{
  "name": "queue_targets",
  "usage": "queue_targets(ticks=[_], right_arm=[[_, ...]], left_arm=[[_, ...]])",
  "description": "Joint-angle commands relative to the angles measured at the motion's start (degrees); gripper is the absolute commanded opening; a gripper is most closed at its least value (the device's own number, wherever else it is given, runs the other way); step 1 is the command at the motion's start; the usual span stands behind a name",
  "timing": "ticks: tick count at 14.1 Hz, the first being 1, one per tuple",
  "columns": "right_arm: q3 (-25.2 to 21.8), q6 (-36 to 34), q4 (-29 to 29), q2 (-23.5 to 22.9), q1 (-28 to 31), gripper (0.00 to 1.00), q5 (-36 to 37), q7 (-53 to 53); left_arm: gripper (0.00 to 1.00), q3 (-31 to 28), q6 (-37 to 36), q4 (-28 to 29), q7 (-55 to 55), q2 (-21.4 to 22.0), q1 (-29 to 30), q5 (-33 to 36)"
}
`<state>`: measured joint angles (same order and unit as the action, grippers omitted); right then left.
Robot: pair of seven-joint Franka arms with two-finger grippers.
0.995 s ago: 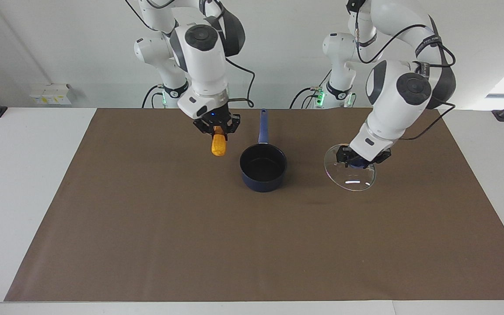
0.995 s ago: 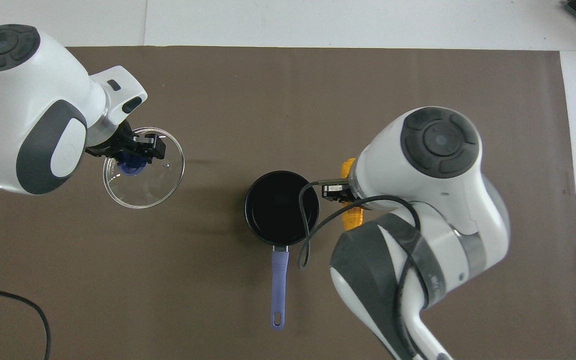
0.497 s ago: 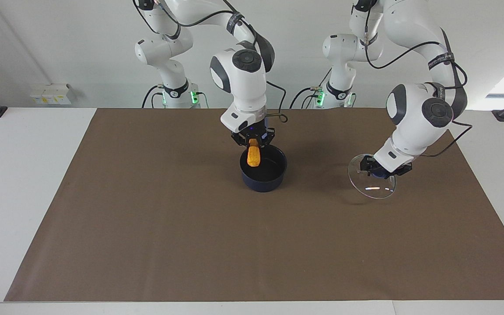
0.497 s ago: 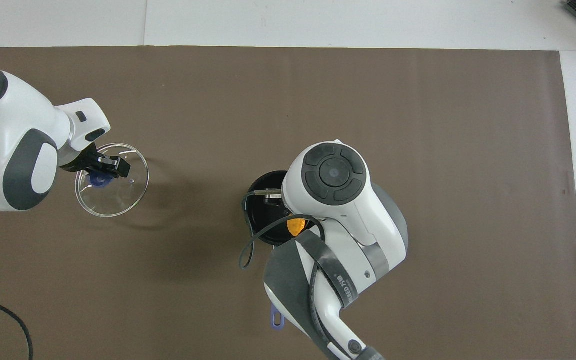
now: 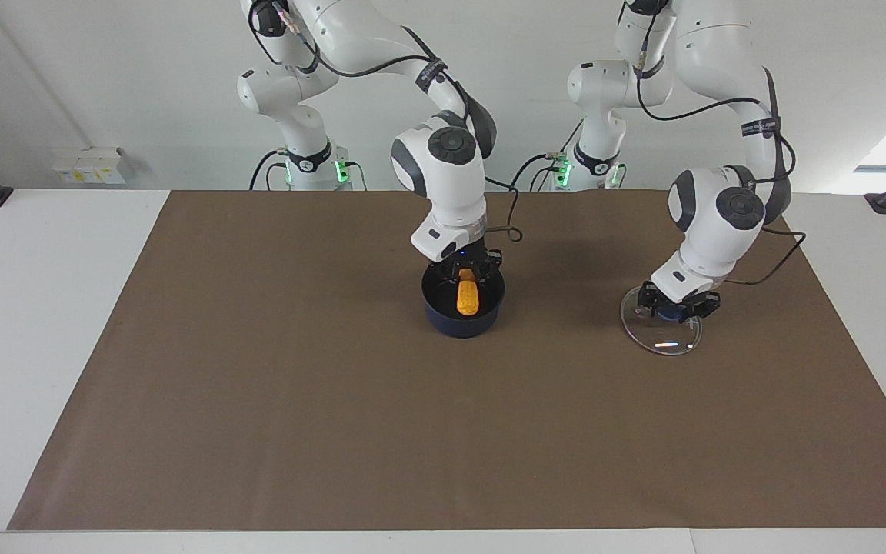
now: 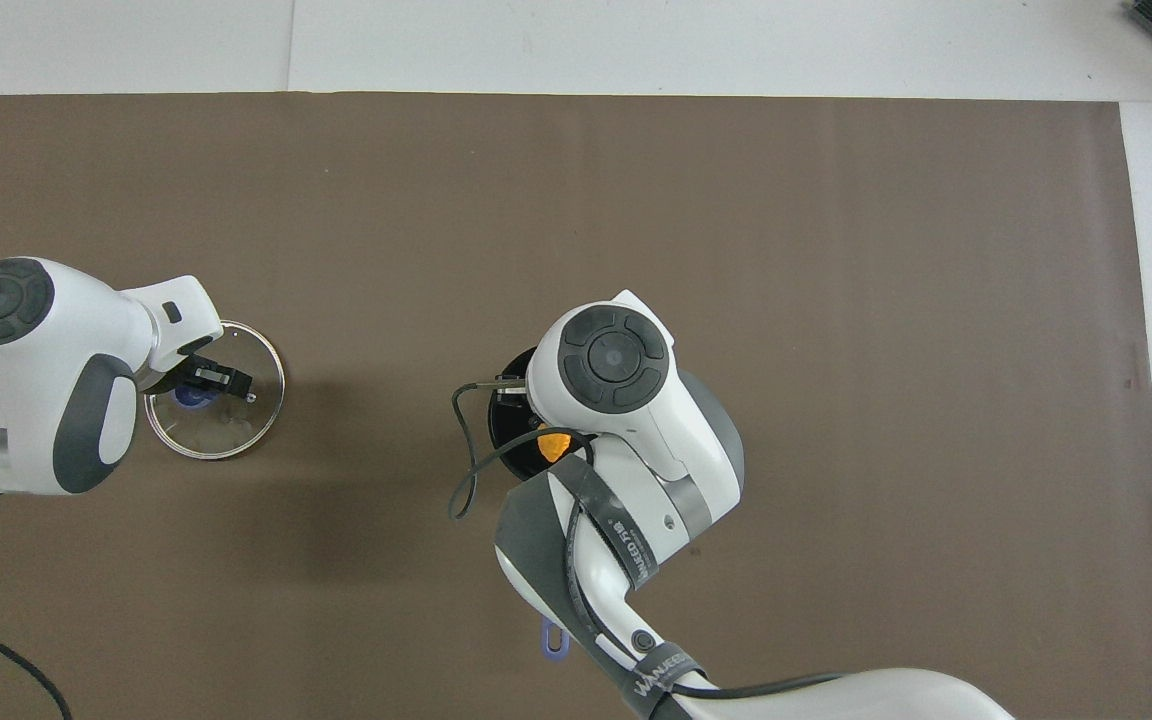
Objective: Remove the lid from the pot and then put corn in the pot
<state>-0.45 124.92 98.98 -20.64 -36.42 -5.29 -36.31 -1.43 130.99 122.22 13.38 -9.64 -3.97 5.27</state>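
The right gripper (image 5: 467, 275) lowers the corn (image 5: 467, 298) into the pot (image 5: 463, 304), clamped on it (release comes next, I'd judge). The left gripper (image 5: 678, 308) sets the lid (image 5: 662, 329) on the mat; its grip I cannot tell.

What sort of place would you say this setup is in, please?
Probably a robotics lab, not a kitchen: two arms mounted at a white table under a brown mat, with only the pot, lid and corn.
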Motion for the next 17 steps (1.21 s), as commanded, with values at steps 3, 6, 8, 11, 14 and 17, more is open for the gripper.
queue_targets(ticks=[3,6,8,11,14,17], right_arm=[[0.4,0.4,0.6,-1.1,0.2,0.00,-1.9,-1.0],[0.4,-0.6,1.2,-0.7,0.2,0.01,-2.0,-0.9],[0.4,-0.8,2.0,-0.4,0.2,0.03,-2.0,-0.9],[0.4,-0.4,3.9,0.3,0.3,0.06,-2.0,-0.3],[0.4,1.9,3.8,-0.8,0.3,0.10,-2.1,-0.3],[0.4,2.3,3.1,-1.1,0.4,0.23,-2.4,-0.3]], left_arm=[[1.00,0.6,1.1,0.3,-0.2,1.3,1.1,1.3],[1.00,1.1,-2.2,-4.0,-8.4,0.9,0.5,0.8],[1.00,1.2,-5.7,-8.6,-13.5,-0.3,-2.3,-1.6],[1.00,1.2,-11.4,-14.7,-17.9,-0.4,-4.1,-6.8],[1.00,1.3,-21.9,-20.9,-17.1,0.8,-4.4,-6.9],[1.00,1.3,-32.3,-26.8,-15.2,2.3,-4.4,-6.7]])
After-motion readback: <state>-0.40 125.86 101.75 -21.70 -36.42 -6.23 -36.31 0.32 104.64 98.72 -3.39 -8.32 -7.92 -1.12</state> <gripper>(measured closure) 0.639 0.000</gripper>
